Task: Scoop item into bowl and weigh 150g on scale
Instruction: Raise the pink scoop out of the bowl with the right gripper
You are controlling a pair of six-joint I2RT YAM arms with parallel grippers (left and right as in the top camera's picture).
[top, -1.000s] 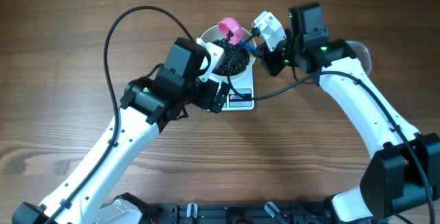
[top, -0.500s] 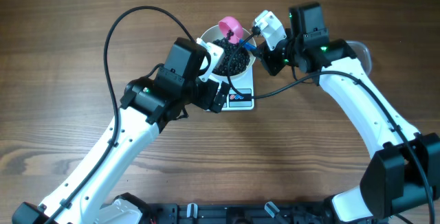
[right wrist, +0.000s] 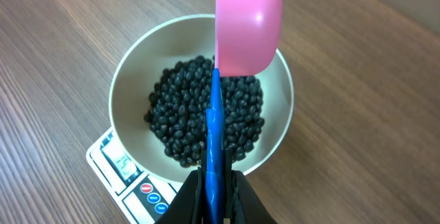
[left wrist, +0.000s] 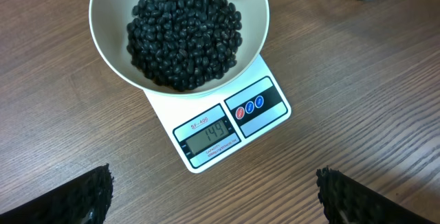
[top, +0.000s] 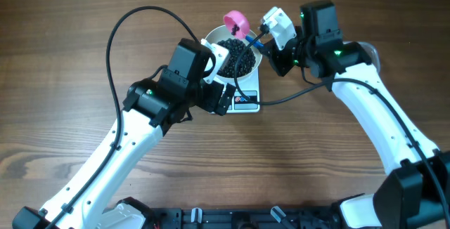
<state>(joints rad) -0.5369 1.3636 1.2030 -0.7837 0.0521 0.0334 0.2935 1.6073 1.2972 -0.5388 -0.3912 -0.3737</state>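
R jaws clamped on scoop handle, above beans in bowl. L jaws apart, w/ scale just ahead.

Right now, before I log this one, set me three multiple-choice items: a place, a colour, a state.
1. Where is the bowl? A on the scale; B beside it; C lifted above it.
2. What colour is the scoop cup? A green; B pink; C yellow.
3. How is the right end effector? A open, empty; B shut on the bowl's rim; C shut on the scoop's handle.
Answers: 1A, it rests on the platform behind the display; 2B, pink above a blue handle; 3C, it clamps the blue handle.
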